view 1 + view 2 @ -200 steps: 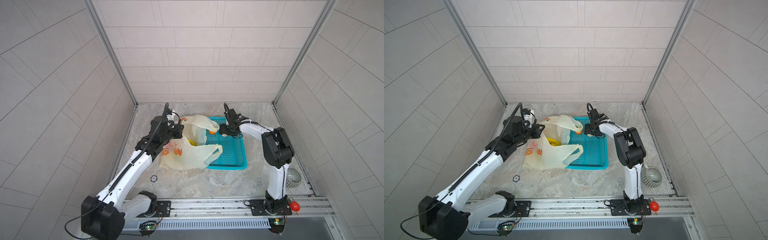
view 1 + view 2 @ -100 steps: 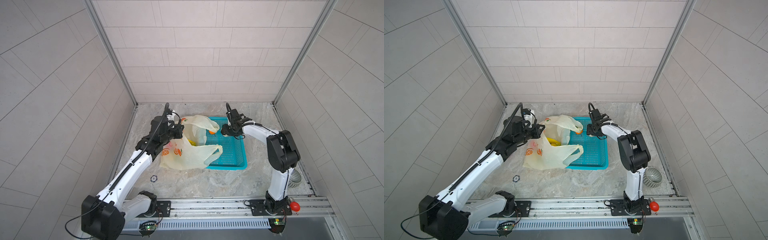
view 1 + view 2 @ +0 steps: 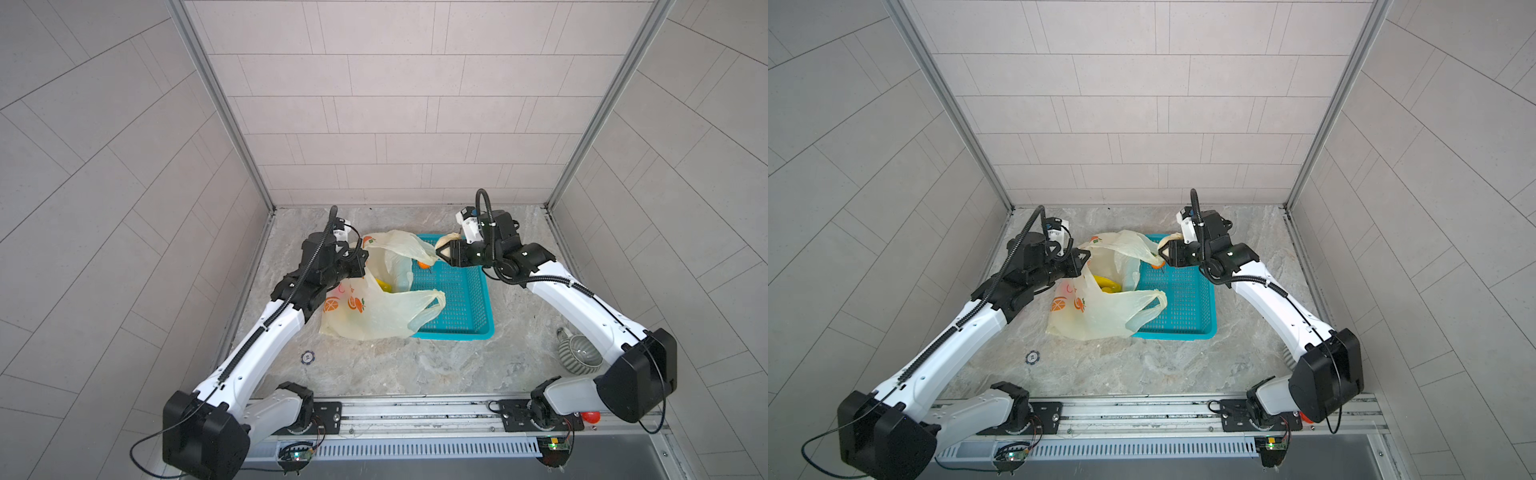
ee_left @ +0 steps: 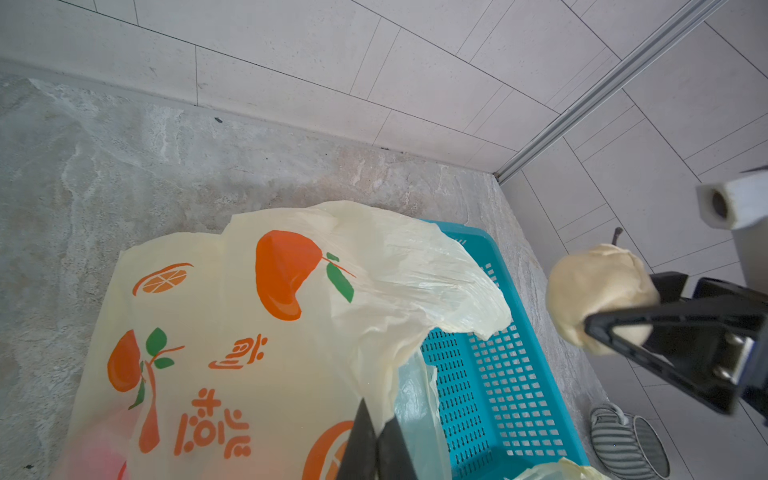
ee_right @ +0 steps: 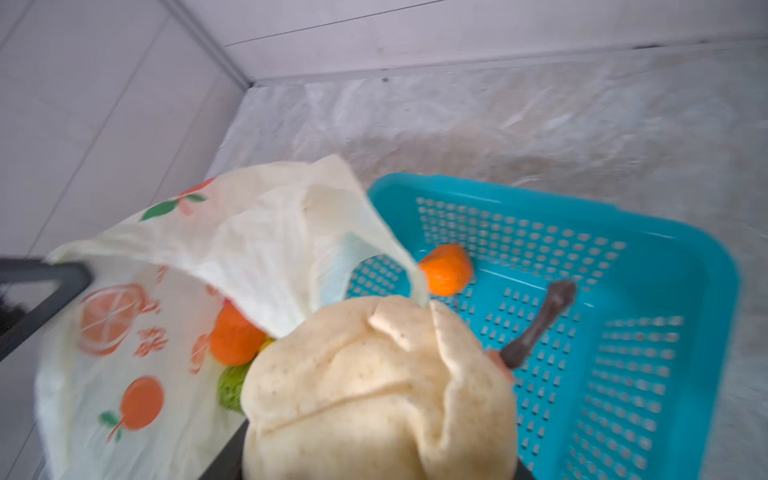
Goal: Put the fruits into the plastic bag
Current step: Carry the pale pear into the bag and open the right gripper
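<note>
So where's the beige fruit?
In a top view, the right claw holds the beige fruit over the teal mesh basket's far edge, beside the plastic bag.

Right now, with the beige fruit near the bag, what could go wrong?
The right claw holds the pale beige stemmed toy fruit beside a handle of the thin pale-yellow plastic bag, above the teal mesh plastic basket; released here, it would likely miss the bag.
That handle drapes across the way in; pushing it may fold the mouth shut.
The left claw pinches only the bag's thin edge, which might slip.
</note>
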Tool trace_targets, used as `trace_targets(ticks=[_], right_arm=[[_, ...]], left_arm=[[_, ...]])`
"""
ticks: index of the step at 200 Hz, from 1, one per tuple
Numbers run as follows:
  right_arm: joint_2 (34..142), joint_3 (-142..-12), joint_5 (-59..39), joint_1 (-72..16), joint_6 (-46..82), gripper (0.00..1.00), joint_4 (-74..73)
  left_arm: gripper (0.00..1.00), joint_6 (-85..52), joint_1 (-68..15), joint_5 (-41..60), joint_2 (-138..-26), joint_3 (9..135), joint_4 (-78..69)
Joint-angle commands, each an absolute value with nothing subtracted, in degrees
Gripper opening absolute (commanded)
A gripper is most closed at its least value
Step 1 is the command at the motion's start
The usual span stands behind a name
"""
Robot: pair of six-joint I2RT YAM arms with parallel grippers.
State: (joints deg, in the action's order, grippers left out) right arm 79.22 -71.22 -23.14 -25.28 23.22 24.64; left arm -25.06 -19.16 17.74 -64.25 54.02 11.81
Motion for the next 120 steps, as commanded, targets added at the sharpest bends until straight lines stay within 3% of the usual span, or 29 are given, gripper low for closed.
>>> trace_targets(ticks=[1,80,120], right_arm=[[80.26,-70.46,-32.84,-29.97,18.58,0.34,22.86],[96.06,-78.95,-36.65,-40.39,18.55,0.37,18.72],[106.26,-87.49,-30.34,-39.86,21.21,0.39,15.99]], left_arm=[[0.00,-25.47,-19.50,18.37,-64.13,54.33,10.48],[0.00,-25.26,-19.69,20.54,-64.01,54.50,11.14],[0.00,-25.06,-19.86,21.51,-63.65,54.62,11.70]])
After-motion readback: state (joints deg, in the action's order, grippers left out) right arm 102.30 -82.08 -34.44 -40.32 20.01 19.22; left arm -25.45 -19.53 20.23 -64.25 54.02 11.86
